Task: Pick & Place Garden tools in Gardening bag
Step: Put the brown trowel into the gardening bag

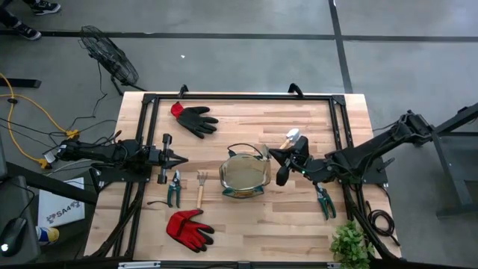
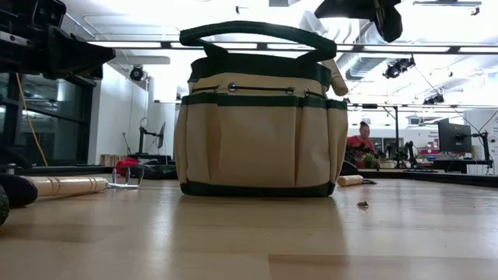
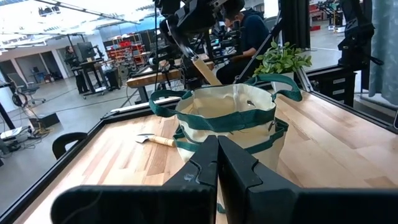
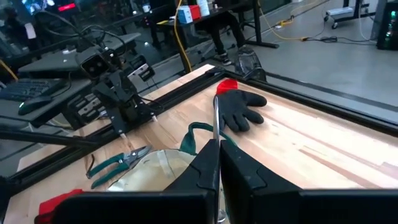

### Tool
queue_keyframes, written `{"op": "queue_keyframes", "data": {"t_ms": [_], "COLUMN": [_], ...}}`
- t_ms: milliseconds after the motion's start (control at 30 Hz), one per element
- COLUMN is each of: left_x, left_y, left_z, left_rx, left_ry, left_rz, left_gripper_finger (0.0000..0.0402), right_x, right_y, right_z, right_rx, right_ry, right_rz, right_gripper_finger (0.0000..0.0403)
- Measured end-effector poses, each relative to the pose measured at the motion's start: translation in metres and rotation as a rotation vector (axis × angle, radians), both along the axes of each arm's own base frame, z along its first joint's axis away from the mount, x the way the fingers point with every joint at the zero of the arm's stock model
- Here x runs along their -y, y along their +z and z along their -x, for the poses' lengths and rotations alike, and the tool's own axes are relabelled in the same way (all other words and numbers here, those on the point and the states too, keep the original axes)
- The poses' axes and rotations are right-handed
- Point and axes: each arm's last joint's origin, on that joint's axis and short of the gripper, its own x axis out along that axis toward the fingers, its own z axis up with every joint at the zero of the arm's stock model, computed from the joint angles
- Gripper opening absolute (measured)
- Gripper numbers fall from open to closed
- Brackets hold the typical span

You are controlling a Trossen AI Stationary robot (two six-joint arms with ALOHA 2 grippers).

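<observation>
The olive-tan gardening bag (image 1: 244, 178) stands upright on its base at the table's middle. My right gripper (image 1: 275, 157) hangs just right of its rim, shut on a wooden-handled silver trowel (image 3: 202, 70). My left gripper (image 1: 179, 159) waits shut at the table's left, holding nothing. Flat on the table lie a fork (image 1: 201, 188), a green-handled pruner (image 1: 174, 188), a red glove (image 1: 190, 228), a black-and-red glove (image 1: 196, 119), a second trowel (image 1: 293, 138) and a second pruner (image 1: 326, 200). My right gripper pinches the trowel between its two fingers, at the silver metal part (image 4: 216, 118), which shows edge-on ahead of the fingertips. The wooden handle (image 2: 337, 78) slants down beside the bag's right rim, clear of the table. Whether the handle touches the bag I cannot tell.
A leafy green plant (image 1: 351, 243) stands at the table's near right corner. A black frame (image 1: 239, 97) runs along the table's edges. People sit at desks in the room beyond the table. Bare wood lies between the bag and the near edge.
</observation>
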Motion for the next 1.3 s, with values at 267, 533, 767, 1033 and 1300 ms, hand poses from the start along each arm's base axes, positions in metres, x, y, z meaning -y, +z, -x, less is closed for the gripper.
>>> {"op": "queue_keyframes", "data": {"t_ms": [267,533,767,1033,1300], "left_x": [0.000,0.000,0.000,0.000,0.000], "left_y": [0.000,0.000,0.000,0.000,0.000], "left_z": [0.000,0.000,0.000,0.000,0.000], "left_rx": [0.000,0.000,-0.001,0.000,0.000], "left_ry": [0.000,0.001,0.001,0.001,0.002], "left_rz": [0.000,0.000,0.000,0.000,0.000], "left_gripper_finger": [0.0000,0.0000,0.0000,0.0000,0.0000], "right_x": [-0.008,-0.010,-0.011,-0.017,-0.021], "right_y": [-0.012,-0.008,-0.013,-0.016,-0.025], "right_z": [-0.004,-0.004,-0.006,-0.002,-0.007], "right_rx": [-0.012,0.054,0.067,0.080,0.077], "right_ry": [-0.032,-0.108,-0.158,-0.206,-0.234], "right_rz": [-0.023,-0.026,-0.037,-0.028,-0.014], "right_gripper_finger": [0.0004,0.0004,0.0004,0.0004,0.0004]}}
